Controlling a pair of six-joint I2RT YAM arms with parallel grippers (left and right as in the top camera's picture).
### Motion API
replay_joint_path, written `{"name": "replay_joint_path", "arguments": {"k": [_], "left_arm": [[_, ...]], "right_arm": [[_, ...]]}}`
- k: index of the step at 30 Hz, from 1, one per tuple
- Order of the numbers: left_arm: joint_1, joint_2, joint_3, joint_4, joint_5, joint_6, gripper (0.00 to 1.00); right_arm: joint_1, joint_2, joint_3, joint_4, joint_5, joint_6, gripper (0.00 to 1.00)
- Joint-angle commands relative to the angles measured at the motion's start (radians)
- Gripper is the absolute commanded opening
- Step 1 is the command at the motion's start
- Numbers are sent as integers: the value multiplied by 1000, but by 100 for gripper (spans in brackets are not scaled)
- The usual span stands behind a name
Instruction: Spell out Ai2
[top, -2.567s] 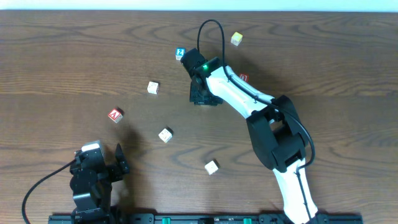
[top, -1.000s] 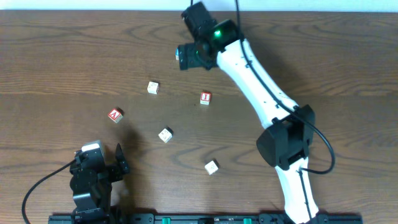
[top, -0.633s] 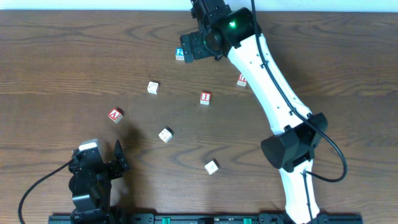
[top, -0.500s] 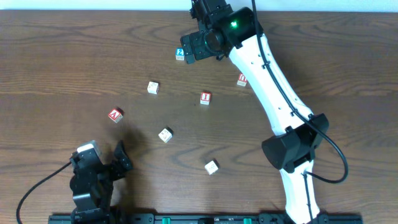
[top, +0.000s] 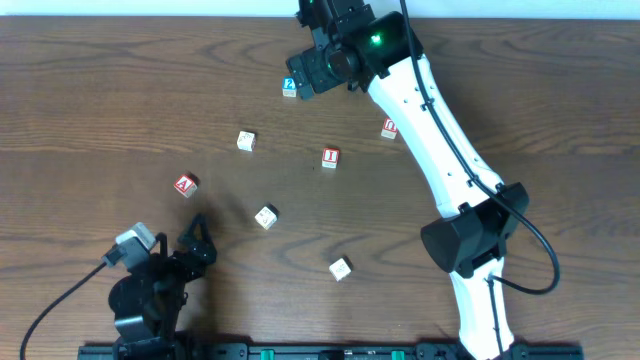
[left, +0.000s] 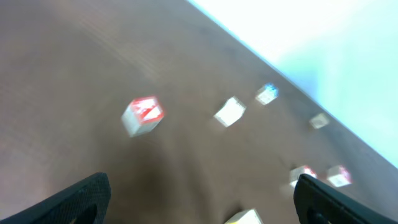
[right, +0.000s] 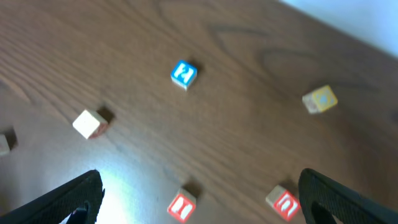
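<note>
The red "A" block (top: 185, 185) (left: 143, 115) lies left of centre. Near the middle sits the red "I" block (top: 330, 158) (right: 181, 206). At the far side is the blue "2" block (top: 290, 87) (right: 183, 73). My right gripper (top: 318, 72) (right: 199, 186) hangs open high over the far side, just right of the "2" block and holding nothing. Down at the near left, my left gripper (top: 195, 250) (left: 202, 186) is open and empty, facing the "A" block from a distance.
Other blocks lie scattered: a red one (top: 389, 128) (right: 283, 202), pale ones (top: 246, 141) (top: 265, 216) (top: 341, 268), and a yellow one (right: 320, 99) by the far edge. My right arm (top: 430, 150) stretches across the right half of the table.
My right gripper rose and shifted toward the far side, beside the "2" block. My left gripper tilted and shifted a little to the right. No block moved.
</note>
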Motion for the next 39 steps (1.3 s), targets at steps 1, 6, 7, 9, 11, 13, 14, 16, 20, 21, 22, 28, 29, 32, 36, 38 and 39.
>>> {"name": "replay_joint_path", "arguments": {"k": [1,6,7,9,11,13,14,16,20,21,22,28,29,32,36,38,39], "left_arm": [[2,8,-3,74,75,55,96],[2,169,64,103,55,76,96],[2,226,92,103,48,99,96],[2,348,156,101,27,156,96],[2,471,222,94,-4,203,96],[2,599,290,87,-35,259,96],[2,668,325,85,-50,286,96],[2,833,408,68,-87,351,96],[0,1057,521,-18,-157,386,96],[-2,1103,544,-41,-156,385,96],[-10,1147,567,-63,-156,385,96],[-143,1273,628,-82,-321,386,96],[-173,1282,633,-79,-375,388,96],[-231,1297,637,-55,-464,426,96],[-233,1317,637,-22,-457,457,96],[-233,1340,638,-6,-432,478,96],[-233,1355,639,-5,-431,485,95]], "right_arm": [[-10,-31,22,39,10,-27,99],[-37,-29,22,127,-75,-27,99],[-42,-29,22,143,-89,-27,99],[-51,-27,19,176,-107,-26,99],[-53,-26,15,196,-106,-26,99],[-55,-23,15,204,-105,-26,99],[-58,-23,15,206,-102,-26,99],[-72,-23,15,206,-102,-26,99],[-121,-23,15,179,-107,10,99],[-137,-23,16,153,-111,36,99],[-155,-24,16,121,-127,51,99],[-276,-37,16,-79,-256,62,98],[-294,-46,16,-111,-265,55,98],[-329,-86,16,-187,-298,2,94],[-328,-189,16,-271,-296,-66,98],[-316,-246,16,-292,-286,-84,99],[-314,-269,16,-301,-276,-97,99]]}}
